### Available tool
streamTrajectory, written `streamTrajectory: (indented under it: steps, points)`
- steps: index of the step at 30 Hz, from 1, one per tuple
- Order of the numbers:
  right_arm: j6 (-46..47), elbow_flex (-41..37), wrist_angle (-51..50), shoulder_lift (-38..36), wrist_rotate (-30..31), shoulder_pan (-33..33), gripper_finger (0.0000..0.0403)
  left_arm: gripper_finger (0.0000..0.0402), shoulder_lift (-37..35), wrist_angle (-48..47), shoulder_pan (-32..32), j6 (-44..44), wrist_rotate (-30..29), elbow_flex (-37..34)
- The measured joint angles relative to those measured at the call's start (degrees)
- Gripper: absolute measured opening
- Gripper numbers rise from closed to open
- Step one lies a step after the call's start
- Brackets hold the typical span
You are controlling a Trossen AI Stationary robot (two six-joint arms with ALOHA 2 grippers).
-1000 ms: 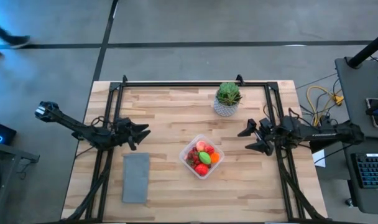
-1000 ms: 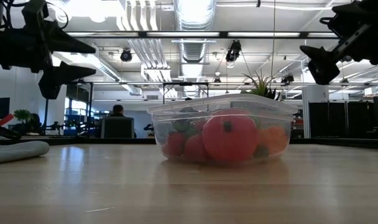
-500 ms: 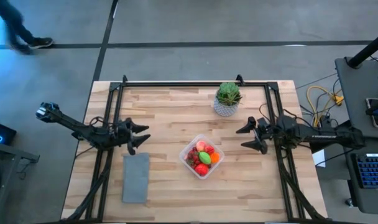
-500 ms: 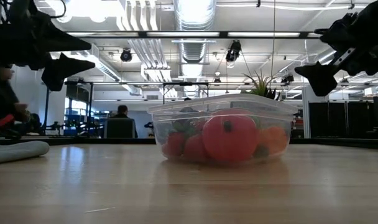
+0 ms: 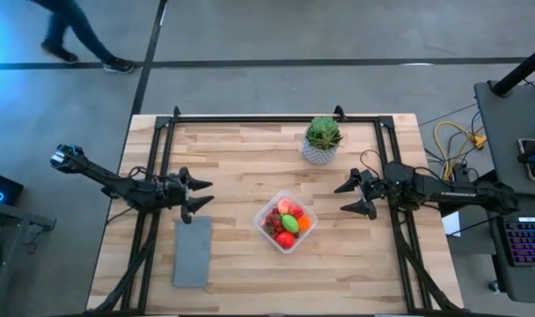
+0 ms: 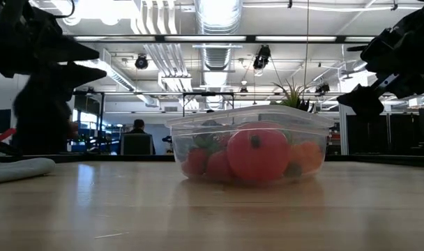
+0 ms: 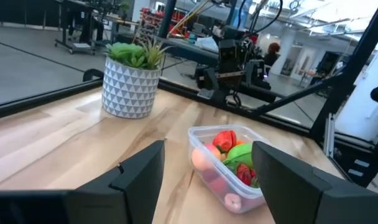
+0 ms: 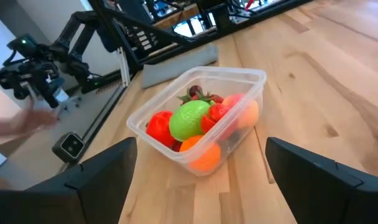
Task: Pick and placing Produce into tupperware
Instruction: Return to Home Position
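The clear tupperware [image 5: 285,221] sits on the table a little right of centre, its base flat on the wood. It holds the produce [image 5: 287,224]: red berries, a bright green piece, an orange one and a pink one, also seen in the right wrist view [image 8: 198,127] and the left wrist view [image 7: 229,158]. My left gripper [image 5: 200,195] hovers open over the table's left part, above the far end of a grey mat. My right gripper [image 5: 348,197] hovers open to the right of the tupperware. Both are raised and hold nothing.
A spiky green plant in a white pot [image 5: 322,140] stands near the far edge, beyond the tupperware. A flat grey mat [image 5: 193,251] lies near the left front. Bare wood lies between the box and each gripper. A person [image 5: 78,35] walks on the floor beyond the table.
Both arms have stayed about where they were over the table: the left gripper at about the same height, the right gripper a little lower. The tupperware and produce have stayed put. A person has walked across the floor behind the table.
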Motion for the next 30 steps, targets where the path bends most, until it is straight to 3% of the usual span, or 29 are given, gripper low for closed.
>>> streamTrajectory:
  steps: [30]
  points:
    - [-0.4,0.0,0.0,0.1,0.2,0.0,0.0348,0.0228,3.4,0.0,0.0,0.0,-0.1,0.0]
